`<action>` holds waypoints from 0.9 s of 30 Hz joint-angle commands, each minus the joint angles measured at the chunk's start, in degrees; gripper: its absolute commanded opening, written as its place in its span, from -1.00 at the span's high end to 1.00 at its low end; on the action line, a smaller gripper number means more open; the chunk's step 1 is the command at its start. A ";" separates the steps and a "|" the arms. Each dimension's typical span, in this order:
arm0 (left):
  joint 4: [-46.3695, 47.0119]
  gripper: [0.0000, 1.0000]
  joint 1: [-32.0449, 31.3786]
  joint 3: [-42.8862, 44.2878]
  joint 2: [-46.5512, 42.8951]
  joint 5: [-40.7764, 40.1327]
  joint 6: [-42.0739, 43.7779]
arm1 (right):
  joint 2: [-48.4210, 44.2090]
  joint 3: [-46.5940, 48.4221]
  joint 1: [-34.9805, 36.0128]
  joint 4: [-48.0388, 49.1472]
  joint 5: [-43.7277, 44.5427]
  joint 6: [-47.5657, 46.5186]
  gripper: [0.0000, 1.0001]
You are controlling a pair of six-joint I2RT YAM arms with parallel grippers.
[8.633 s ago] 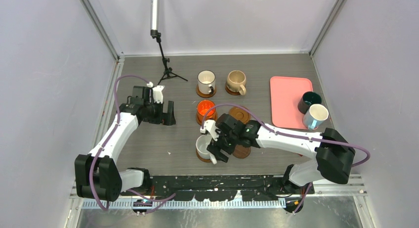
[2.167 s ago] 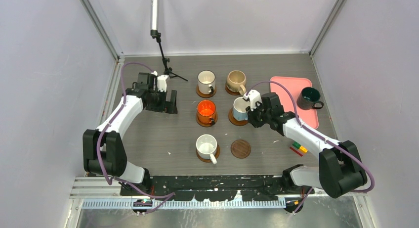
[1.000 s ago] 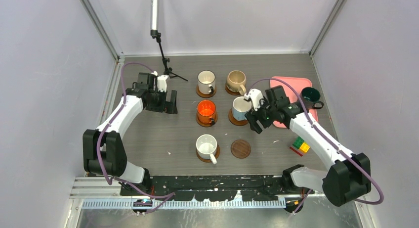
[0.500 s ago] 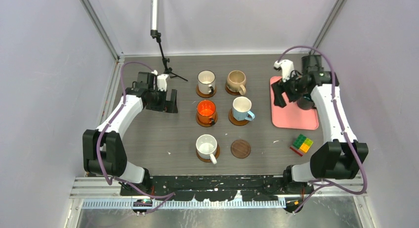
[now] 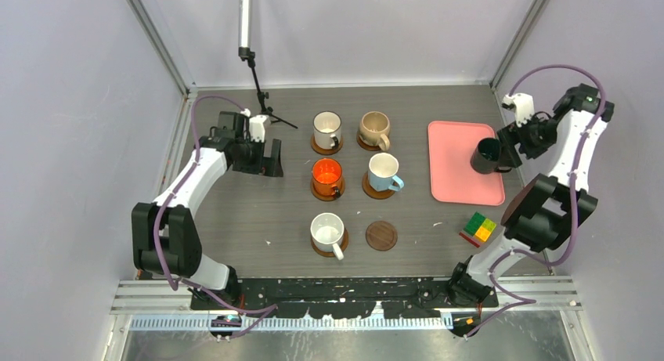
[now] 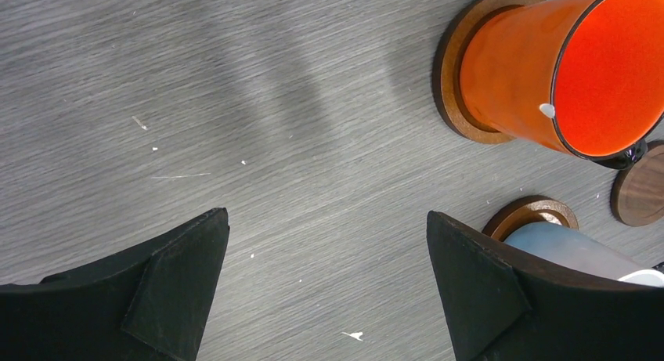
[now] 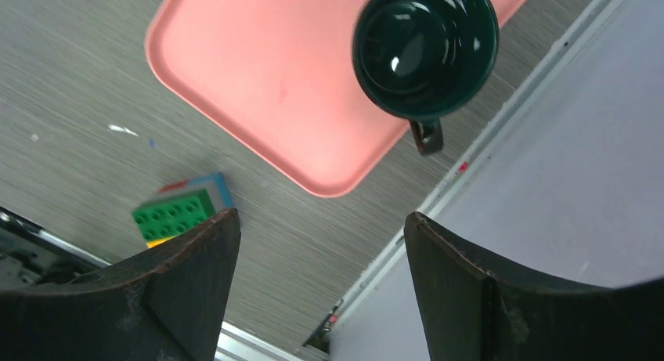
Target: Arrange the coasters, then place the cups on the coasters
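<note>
Five cups stand on coasters: a white cup (image 5: 327, 130), a beige cup (image 5: 374, 128), an orange cup (image 5: 326, 174), a light blue cup (image 5: 382, 171) and a second white cup (image 5: 326, 230). A dark flat coaster (image 5: 381, 236) lies bare. The dark green cup (image 5: 487, 155) (image 7: 424, 48) stands upright on the pink tray's right edge. My right gripper (image 5: 507, 147) (image 7: 321, 243) hangs open and empty above the table, just right of that cup. My left gripper (image 5: 270, 164) (image 6: 325, 251) is open and empty, left of the orange cup (image 6: 548, 79).
The pink tray (image 5: 454, 173) (image 7: 274, 79) lies at the right. Coloured toy bricks (image 5: 478, 227) (image 7: 182, 212) sit in front of it. A black tripod stand (image 5: 258, 102) rises at the back left. The right wall is close beside the right arm.
The right arm left the light blue cup on its coaster, swung across the tray and now hangs by the right wall beside the green cup. The left arm has shifted a little toward the back.
</note>
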 commanded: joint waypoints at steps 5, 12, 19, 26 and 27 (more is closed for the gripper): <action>-0.93 -0.99 -0.14 2.18 0.83 1.20 0.70 | 8.08 5.35 -3.86 -4.76 1.39 -22.47 -0.60; -1.94 -0.99 -0.12 2.59 1.72 0.66 0.80 | 18.30 12.43 -3.84 -6.55 2.21 -25.56 -0.57; -3.29 -0.99 -0.14 4.90 3.81 0.67 2.46 | 24.15 13.79 -3.15 -3.40 4.51 -29.53 -0.54; -4.03 -0.99 -0.14 6.12 5.45 0.29 3.02 | 25.38 10.18 -2.64 3.62 0.54 -28.41 -0.47; -4.19 -0.99 -0.14 6.25 5.63 0.25 3.06 | 25.17 9.18 -2.55 4.96 -0.69 -27.99 -0.45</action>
